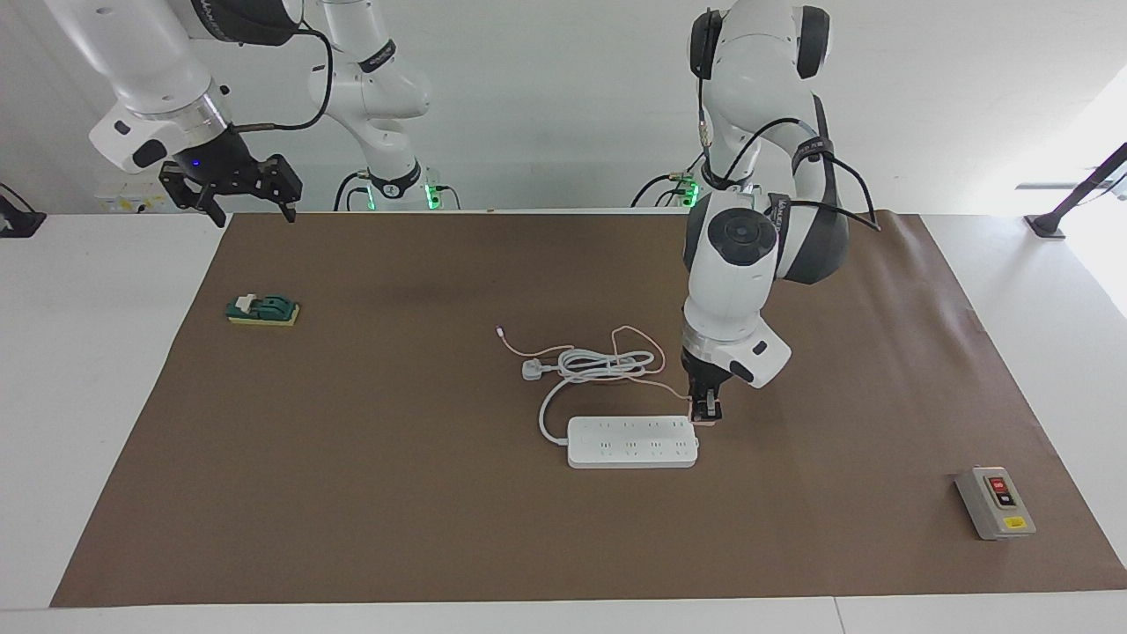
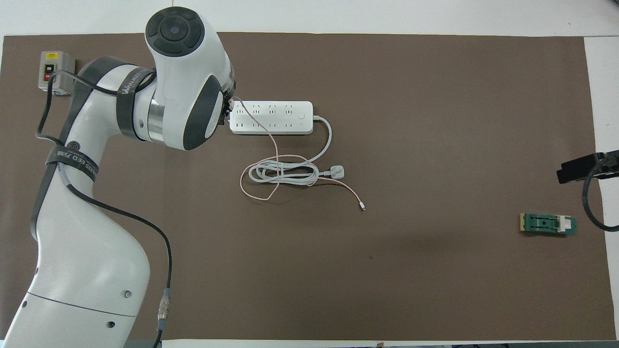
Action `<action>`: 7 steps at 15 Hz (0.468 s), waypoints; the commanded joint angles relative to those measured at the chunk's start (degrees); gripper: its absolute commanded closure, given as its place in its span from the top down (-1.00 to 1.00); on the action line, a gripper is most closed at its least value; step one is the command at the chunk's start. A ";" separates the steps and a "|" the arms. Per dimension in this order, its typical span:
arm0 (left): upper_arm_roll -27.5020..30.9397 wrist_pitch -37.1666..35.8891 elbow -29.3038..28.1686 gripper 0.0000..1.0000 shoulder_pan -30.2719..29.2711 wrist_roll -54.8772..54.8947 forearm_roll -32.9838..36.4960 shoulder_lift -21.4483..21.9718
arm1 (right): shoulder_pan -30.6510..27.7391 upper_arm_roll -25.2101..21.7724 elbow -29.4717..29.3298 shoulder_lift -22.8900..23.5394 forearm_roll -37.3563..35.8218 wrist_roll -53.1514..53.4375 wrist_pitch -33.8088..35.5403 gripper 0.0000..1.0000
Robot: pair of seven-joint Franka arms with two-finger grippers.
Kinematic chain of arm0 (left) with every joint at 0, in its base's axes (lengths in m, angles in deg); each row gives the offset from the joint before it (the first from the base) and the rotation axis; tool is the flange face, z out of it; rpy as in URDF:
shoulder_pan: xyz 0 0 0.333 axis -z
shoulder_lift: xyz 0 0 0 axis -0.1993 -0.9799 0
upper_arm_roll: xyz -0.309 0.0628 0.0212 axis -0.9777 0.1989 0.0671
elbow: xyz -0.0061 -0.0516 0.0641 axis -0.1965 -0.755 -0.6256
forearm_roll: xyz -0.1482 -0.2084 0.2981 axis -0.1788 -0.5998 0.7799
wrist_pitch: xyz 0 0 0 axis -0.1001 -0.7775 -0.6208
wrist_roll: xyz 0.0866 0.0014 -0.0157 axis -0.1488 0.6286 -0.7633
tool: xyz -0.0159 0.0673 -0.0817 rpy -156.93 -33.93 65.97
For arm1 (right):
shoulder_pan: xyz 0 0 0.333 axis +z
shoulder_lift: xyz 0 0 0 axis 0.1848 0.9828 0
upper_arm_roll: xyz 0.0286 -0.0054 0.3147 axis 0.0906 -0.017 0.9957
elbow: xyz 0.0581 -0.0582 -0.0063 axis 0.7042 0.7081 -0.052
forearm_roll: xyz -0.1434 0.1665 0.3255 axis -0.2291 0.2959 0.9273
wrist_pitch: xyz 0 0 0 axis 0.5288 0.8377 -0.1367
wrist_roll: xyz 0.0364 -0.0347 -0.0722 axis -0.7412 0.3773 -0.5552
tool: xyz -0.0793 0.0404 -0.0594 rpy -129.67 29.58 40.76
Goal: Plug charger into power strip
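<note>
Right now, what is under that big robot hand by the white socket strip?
The left gripper holds a pale-pink charger at the power strip's end. Its prongs and the socket below are hidden.

Light: was bright and even.
Glare: washed out the table [image 1: 1092,291] edge at the left arm's end.
Shadows: were soft and faint.
Focus: was sharp throughout.

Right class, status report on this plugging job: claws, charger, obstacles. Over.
Left claw shut on charger, at power strip end. Right claw waiting, open. Nothing blocking sockets.
</note>
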 commanded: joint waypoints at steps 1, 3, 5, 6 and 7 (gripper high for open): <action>0.37 3.46 -1.20 -1.00 0.41 -2.40 0.87 -1.34 | -0.12 -0.02 0.43 -0.60 -1.03 -1.63 0.67 1.00; 0.28 4.34 -1.37 -1.00 0.24 -2.40 0.87 -2.39 | -0.04 -0.02 0.43 -0.69 -1.03 -1.37 0.49 1.00; 0.19 5.48 -1.99 -1.00 0.15 -2.32 0.78 -2.66 | -0.04 -0.02 0.52 -0.77 -1.03 -1.02 0.49 1.00; 0.19 6.18 -2.95 -1.00 0.06 -2.14 0.78 -2.66 | 0.05 -0.02 0.52 -0.77 -1.03 -1.02 0.49 1.00; 0.10 6.80 -3.57 -1.00 0.15 -1.88 0.78 -2.66 | 0.05 -0.02 0.43 -0.77 -0.94 -0.93 0.58 1.00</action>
